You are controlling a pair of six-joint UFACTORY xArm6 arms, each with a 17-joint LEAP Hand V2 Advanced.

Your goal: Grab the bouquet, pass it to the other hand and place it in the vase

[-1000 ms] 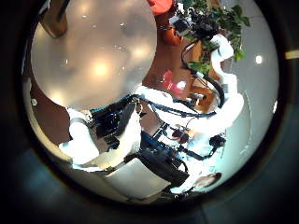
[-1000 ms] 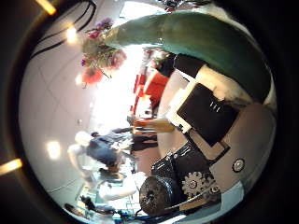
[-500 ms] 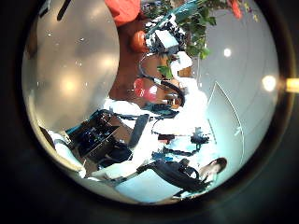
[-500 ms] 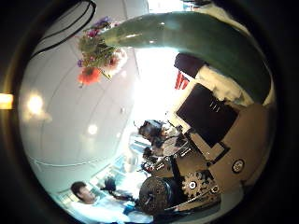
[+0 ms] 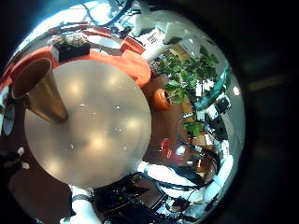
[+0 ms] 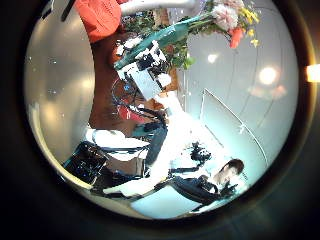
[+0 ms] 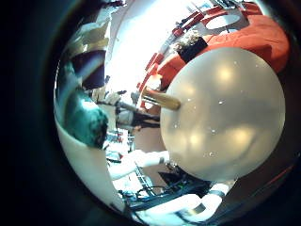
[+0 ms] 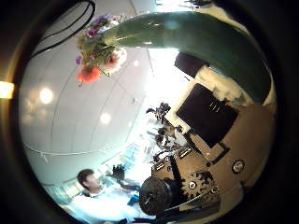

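The bouquet, flowers in a long paper wrap, is in my right hand. In the right thumb side palm view the wrap (image 8: pixel 187 37) runs close past the palm, with the flower heads (image 8: pixel 98 51) at its far end and my right hand's fingers (image 8: pixel 210 117) curled beside it. The left thumb side palm view shows my right hand (image 6: pixel 148 65) holding the bouquet (image 6: pixel 195 25) up in the air, away from my left hand (image 6: pixel 95 165), which holds nothing. The tall tapered vase (image 5: pixel 42 89) stands near the round table's edge (image 5: pixel 103 140). The right little finger side palm view also shows the vase (image 7: pixel 162 97).
Cushioned seats (image 5: pixel 126 61) stand beside the round table (image 7: pixel 230 118). Leafy potted plants (image 5: pixel 187 79) stand beyond the seats.
The left palm has turned away from the table, and the right hand with the bouquet has come into its view. The bouquet stays in the right hand, while the room behind it has shifted.
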